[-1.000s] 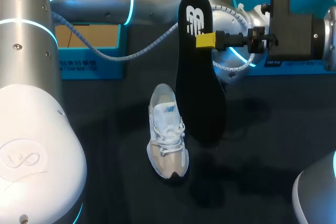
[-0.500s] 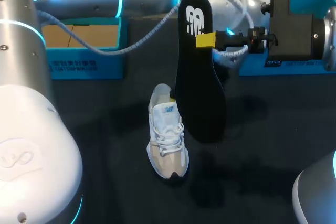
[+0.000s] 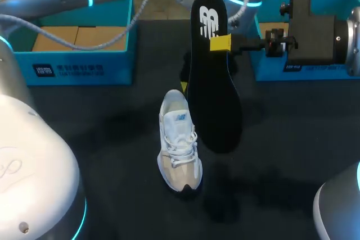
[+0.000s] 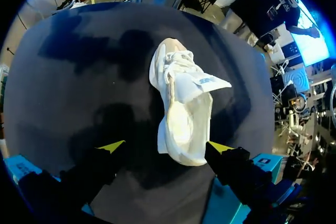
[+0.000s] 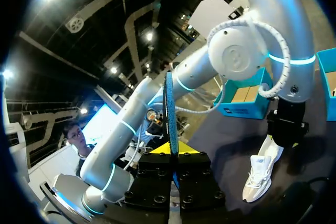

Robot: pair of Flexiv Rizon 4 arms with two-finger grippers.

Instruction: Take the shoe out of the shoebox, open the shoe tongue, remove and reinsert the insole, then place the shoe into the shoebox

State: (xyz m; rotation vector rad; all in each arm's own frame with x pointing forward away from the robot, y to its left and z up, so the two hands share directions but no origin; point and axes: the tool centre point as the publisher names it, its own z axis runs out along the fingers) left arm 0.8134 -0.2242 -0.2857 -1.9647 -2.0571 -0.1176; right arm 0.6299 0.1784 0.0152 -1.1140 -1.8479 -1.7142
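Observation:
The white shoe (image 3: pixel 179 141) stands upright on the black table, tongue pulled up. In the left wrist view my left gripper (image 4: pixel 165 147) hangs open above the shoe (image 4: pixel 184 108), its yellow tips either side of the heel and clear of it. From the head view only one fingertip (image 3: pixel 183 86) of it shows beside the insole. My right gripper (image 3: pixel 220 42) is shut on the black insole (image 3: pixel 212 91), which hangs upright over the table to the right of the shoe. The right wrist view shows the insole (image 5: pixel 169 108) edge-on between the right gripper's (image 5: pixel 171 149) tips.
A blue shoebox (image 3: pixel 84 71) with brown card inside stands at the back left. A second blue box (image 3: pixel 270 71) stands at the back right, behind my right wrist. Bare black table lies in front of and beside the shoe.
My left gripper has opened wide over the shoe's heel, and the left arm has drawn up and back. The right arm and the insole have stayed put.

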